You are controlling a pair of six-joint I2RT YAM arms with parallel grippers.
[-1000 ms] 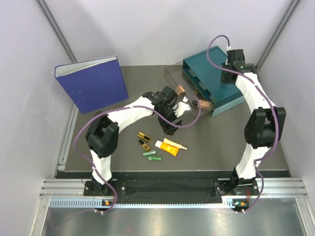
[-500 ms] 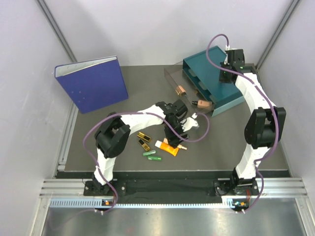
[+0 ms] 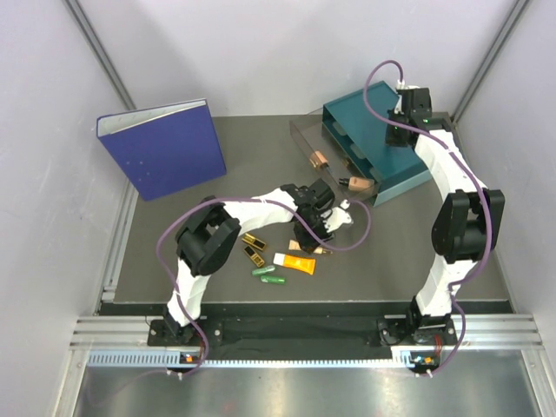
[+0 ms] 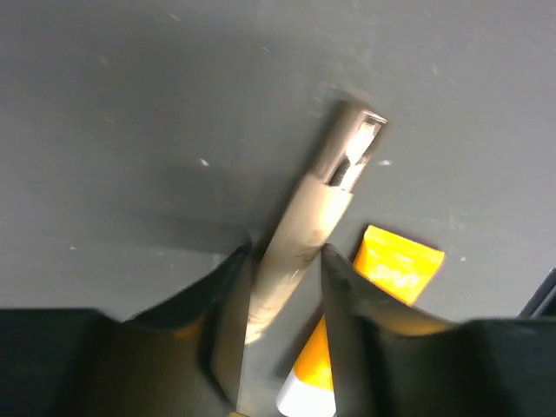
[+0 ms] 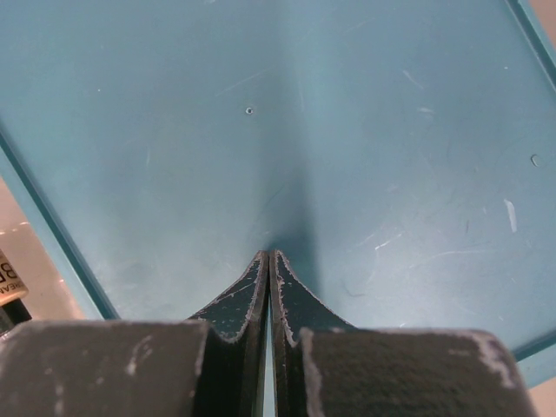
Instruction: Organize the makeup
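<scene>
My left gripper (image 4: 287, 252) is down on the mat with its jaws closed on a beige bottle (image 4: 321, 200) that has a shiny dark cap; both fingers touch its sides. The yellow-orange tube (image 4: 395, 269) lies just right of it, white cap toward me. From above, the left gripper (image 3: 308, 236) sits beside that tube (image 3: 295, 261), with two gold-and-black cases (image 3: 254, 247) and two green capsules (image 3: 268, 274) to the left. Two more beige bottles (image 3: 320, 159) lie in the clear drawer (image 3: 306, 135). My right gripper (image 5: 268, 254) is shut and empty over the teal box top (image 5: 347, 130).
A large blue binder (image 3: 169, 148) stands at the back left. The teal drawer box (image 3: 365, 117) sits at the back right with its clear drawer pulled out toward the middle. Grey walls close in on both sides.
My left arm swung from the drawer down to the mat beside the yellow-orange tube, and its jaws narrowed around the beige bottle. The right arm stayed still.
</scene>
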